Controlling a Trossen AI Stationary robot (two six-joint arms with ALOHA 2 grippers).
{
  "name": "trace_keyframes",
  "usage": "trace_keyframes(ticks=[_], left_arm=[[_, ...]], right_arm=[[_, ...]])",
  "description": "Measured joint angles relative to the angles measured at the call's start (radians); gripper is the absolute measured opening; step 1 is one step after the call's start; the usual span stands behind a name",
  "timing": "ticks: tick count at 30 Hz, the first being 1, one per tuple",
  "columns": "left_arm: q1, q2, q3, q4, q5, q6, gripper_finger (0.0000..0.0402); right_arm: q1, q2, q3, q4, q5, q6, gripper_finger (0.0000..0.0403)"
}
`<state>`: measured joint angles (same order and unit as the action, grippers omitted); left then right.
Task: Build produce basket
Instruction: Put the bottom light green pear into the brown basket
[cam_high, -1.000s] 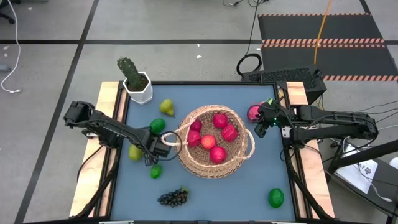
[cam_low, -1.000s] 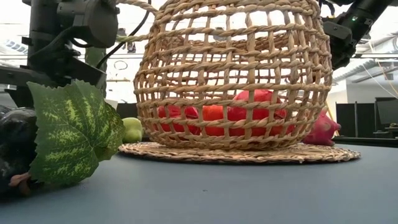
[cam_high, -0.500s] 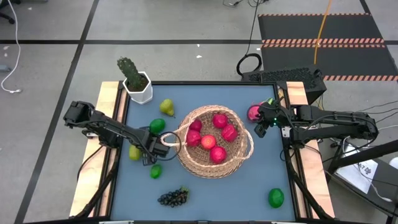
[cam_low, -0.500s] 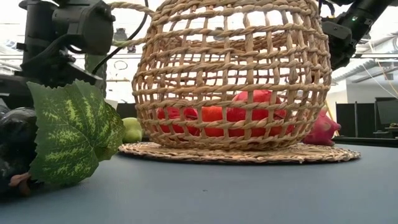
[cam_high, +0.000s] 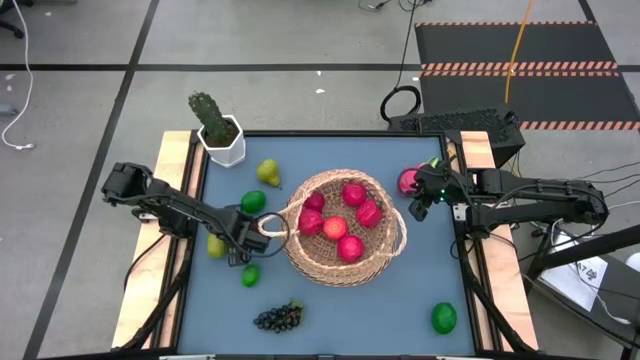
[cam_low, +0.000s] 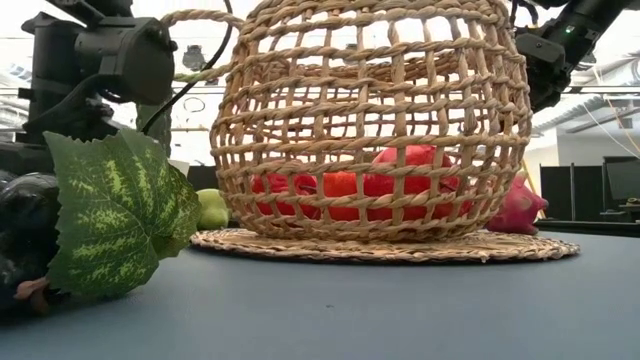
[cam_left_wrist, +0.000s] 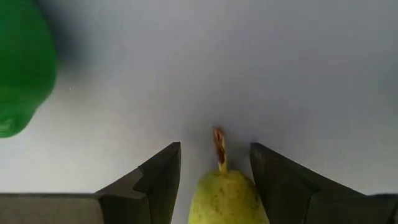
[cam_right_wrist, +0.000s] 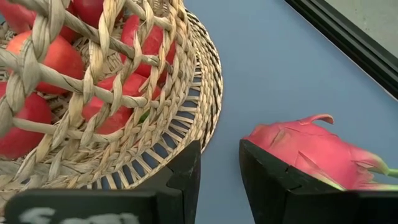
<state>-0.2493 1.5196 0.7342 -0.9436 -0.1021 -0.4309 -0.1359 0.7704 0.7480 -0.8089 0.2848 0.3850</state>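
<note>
Basket (cam_high: 345, 228): round, tan, open-weave wicker with looped side handles and a flat flared base; stands at the middle of the blue-grey matte surface (cam_high: 380, 305). Holds about five smooth red-pink apples (cam_high: 334, 227).

Loose produce on the surface: yellow-green pear (cam_high: 267, 172) near the spiny cactus (cam_high: 208, 115) in a faceted white pot; lime (cam_high: 253, 202) and smaller lime (cam_high: 250, 275) left of the basket; dark grape bunch (cam_high: 278, 318) with a veined leaf at the front edge; lime (cam_high: 443, 318) front right; scaly pink dragon fruit (cam_right_wrist: 317, 152) just right of the basket.

Left end effector (cam_left_wrist: 214, 171): low beside the basket's left handle, fingers apart on either side of a speckled pear (cam_left_wrist: 227, 198) with a brown stem; contact not discernible, pear cut off by the frame edge.

Right end effector (cam_right_wrist: 219, 165): between basket rim and dragon fruit, fingers narrowly parted, holding nothing.
</note>
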Motion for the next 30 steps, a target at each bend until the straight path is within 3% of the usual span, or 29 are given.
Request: trace_keyframes(ticks=[8, 23, 30], left_arm=[[0.0, -0.003, -0.016, 0.018, 0.016, 0.004, 0.0188], [0.0, -0.001, -0.017, 0.034, 0.064, 0.011, 0.0017], [0.0, -0.001, -0.013, 0.035, 0.058, -0.008, 0.001]], right_arm=[[0.0, 0.0, 0.0, 0.022, 0.0, -0.005, 0.0103], [0.0, 0.0, 0.0, 0.023, 0.0, -0.009, 0.0103], [0.0, 0.0, 0.0, 0.023, -0.001, -0.009, 0.0103]])
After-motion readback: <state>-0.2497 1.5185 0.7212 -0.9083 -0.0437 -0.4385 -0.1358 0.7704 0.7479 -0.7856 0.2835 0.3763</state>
